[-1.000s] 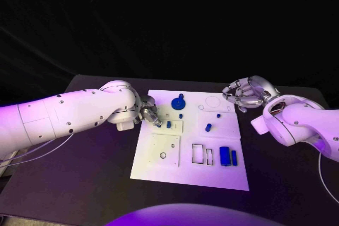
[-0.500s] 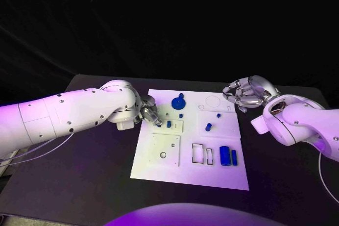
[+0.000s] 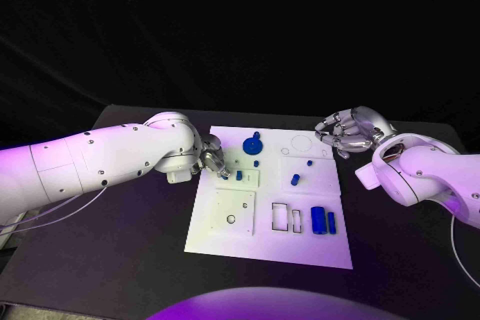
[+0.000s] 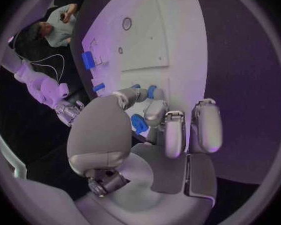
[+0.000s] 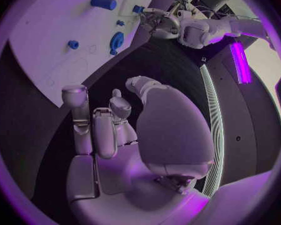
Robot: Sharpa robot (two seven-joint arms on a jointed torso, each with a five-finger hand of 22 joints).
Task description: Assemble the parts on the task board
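Little has changed since a second ago: my left arm has crept slightly toward the white rectangular task board [image 3: 225, 230]. My left hand [image 3: 211, 162] sits at its left edge, whether gripping anything I cannot tell. Nearest, an upright-lying blue cylindrical part [image 3: 318, 220] runs near-to-far. My right hand [image 3: 343, 134] hovers curled, holding nothing.

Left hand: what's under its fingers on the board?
Under the left hand lies the board's left edge, a small blue part just beside the fingertips. Whatever lies directly beneath is covered.
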